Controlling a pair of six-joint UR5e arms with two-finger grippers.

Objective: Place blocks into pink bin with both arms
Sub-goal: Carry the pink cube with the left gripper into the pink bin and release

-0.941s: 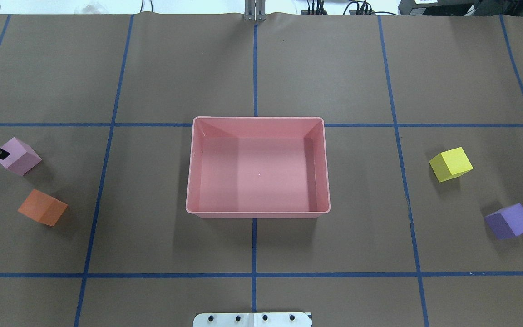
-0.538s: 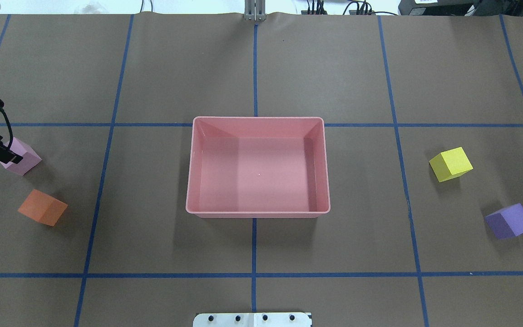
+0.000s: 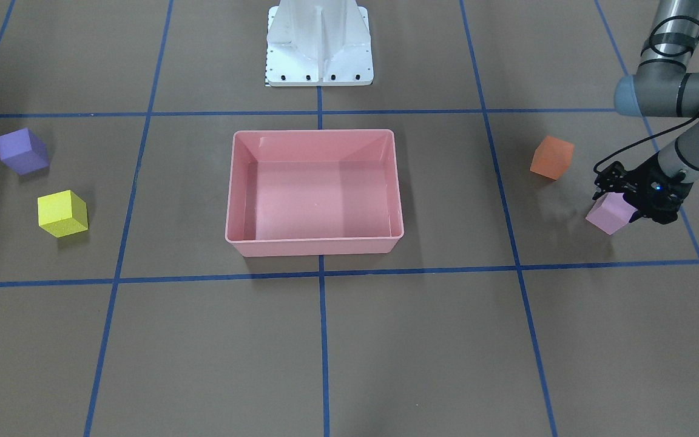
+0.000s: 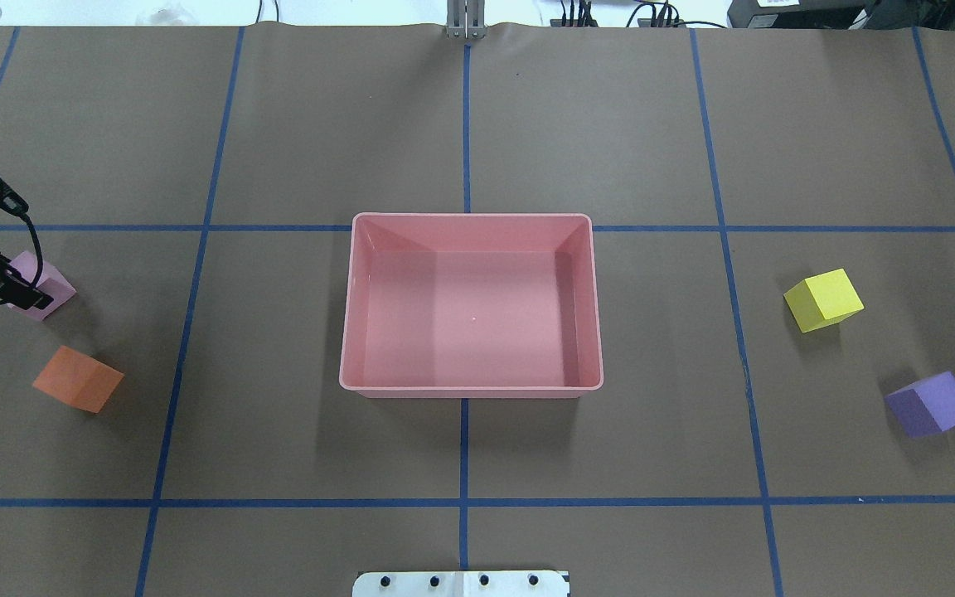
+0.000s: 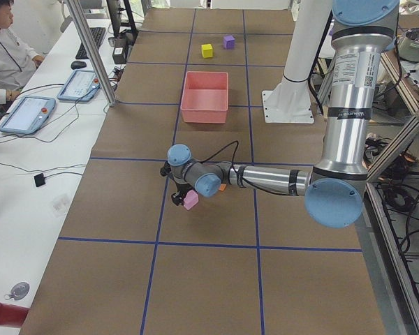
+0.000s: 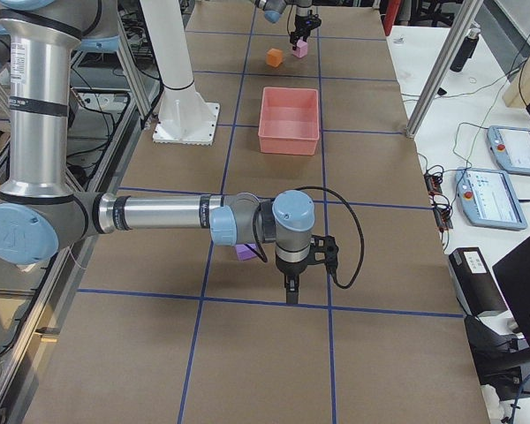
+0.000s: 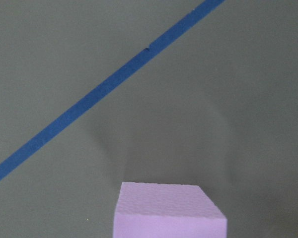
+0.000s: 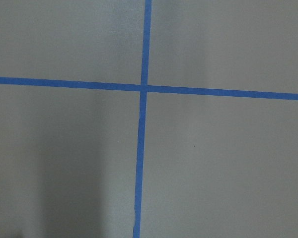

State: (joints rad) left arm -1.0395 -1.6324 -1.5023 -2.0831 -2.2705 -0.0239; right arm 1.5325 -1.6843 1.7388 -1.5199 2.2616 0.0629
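Bin [image 4: 471, 219] long axis L-R across table [image 4: 278, 124], left claw [image 3: 622, 203] at lilac block [image 3: 608, 215], grip can't tell

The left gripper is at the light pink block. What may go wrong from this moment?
1. The left gripper sits at the pink-lilac block. I cannot tell whether its fingers meet the block's faces squarely, so the block may twist or slip when it is lifted.
2. The orange block lies close by, on the side toward the pink bin. A low carry might knock it.
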